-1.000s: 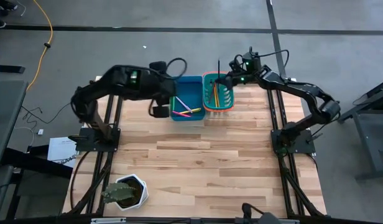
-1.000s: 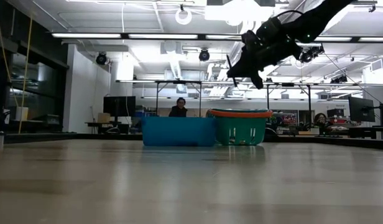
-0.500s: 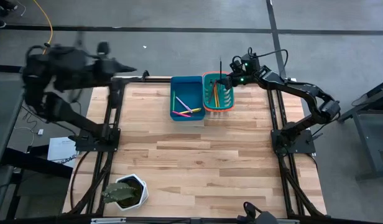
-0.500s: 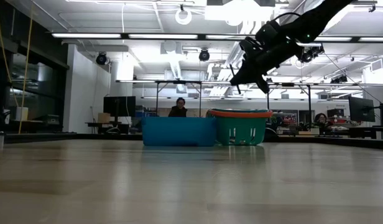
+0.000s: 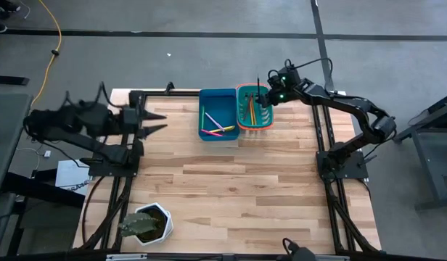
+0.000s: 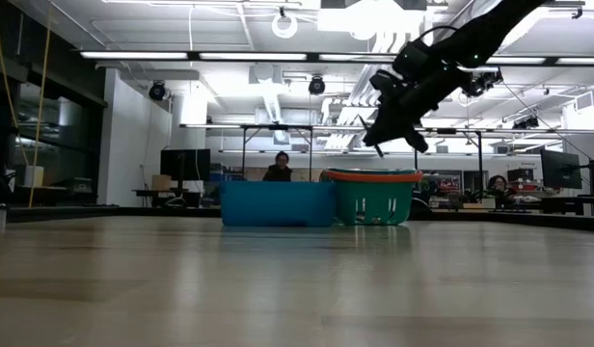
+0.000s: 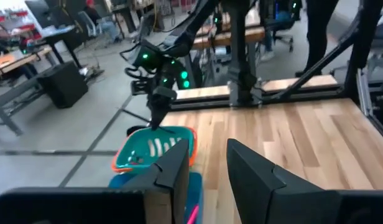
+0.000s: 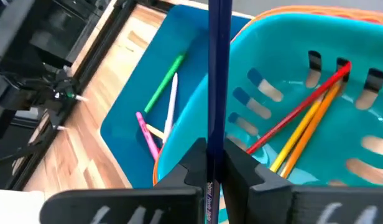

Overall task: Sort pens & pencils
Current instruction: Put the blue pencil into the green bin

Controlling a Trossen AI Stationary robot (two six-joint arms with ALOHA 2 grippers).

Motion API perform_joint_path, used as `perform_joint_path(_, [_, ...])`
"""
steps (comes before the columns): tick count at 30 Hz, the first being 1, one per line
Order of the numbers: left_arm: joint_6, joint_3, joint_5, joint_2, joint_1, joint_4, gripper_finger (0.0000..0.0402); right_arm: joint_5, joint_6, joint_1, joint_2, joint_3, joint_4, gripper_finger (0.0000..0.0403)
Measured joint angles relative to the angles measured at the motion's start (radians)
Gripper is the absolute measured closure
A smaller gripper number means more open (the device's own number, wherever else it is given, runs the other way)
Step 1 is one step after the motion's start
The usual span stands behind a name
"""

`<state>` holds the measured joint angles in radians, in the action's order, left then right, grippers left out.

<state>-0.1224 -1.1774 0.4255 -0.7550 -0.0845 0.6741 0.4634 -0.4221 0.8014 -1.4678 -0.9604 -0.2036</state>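
The wooden table (image 5: 231, 188) is seen from above w/ two bins side by side at approx. 12 o'clock, touching: a blue bin (image 5: 218, 114) and, at its 3 o'clock, a teal basket (image 5: 254, 107) w/ an orange rim. The right gripper (image 5: 261, 96) is held over the teal basket and is clamped on a dark purple pencil (image 8: 217, 74). The pencil's long axis is close to vertical, pointing down into the basket; in the right wrist view it is shown crossing the wall between the two bins, so which bin lies directly under the tip cannot be told for sure. By judgement, the coming move turns on that: the stick is to be lowered or released straight down, and a shift toward 9 o'clock would put it in the blue bin instead. In the low view the right gripper (image 6: 391, 127) is seen above the basket rim, not yet inside. The teal basket is holding a red pencil (image 8: 297, 106) and orange pencils (image 8: 306, 134) lying aslant. The blue bin is holding a green pen (image 8: 161, 84), a pink pen (image 8: 147, 134), a white/pale stick (image 8: 171, 99) and a yellow one, partly hidden. The left gripper (image 5: 154, 122) is still moving at 9 o'clock, fingers apart, empty, well apart from both bins; the right arm is much the nearer. A potted plant (image 5: 146, 223) is set at approx. 7 o'clock.
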Motion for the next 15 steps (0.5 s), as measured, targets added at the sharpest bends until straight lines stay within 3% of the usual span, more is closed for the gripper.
perform_joint_path(4, [-0.002,0.187,0.001,0.085,-0.023,-0.128,0.0306,0.0,-0.025,-0.023,-0.041,0.0,0.003,0.0392])
perform_joint_path(10, [-0.004,0.342,-0.001,0.149,-0.021,-0.189,0.0305,0.001,-0.048,-0.066,-0.109,0.0,0.035,0.0392])
perform_joint_path(15, [-0.028,0.516,0.0,0.205,-0.021,-0.394,0.0305,0.001,-0.085,-0.076,-0.135,0.0,0.09,0.0392])
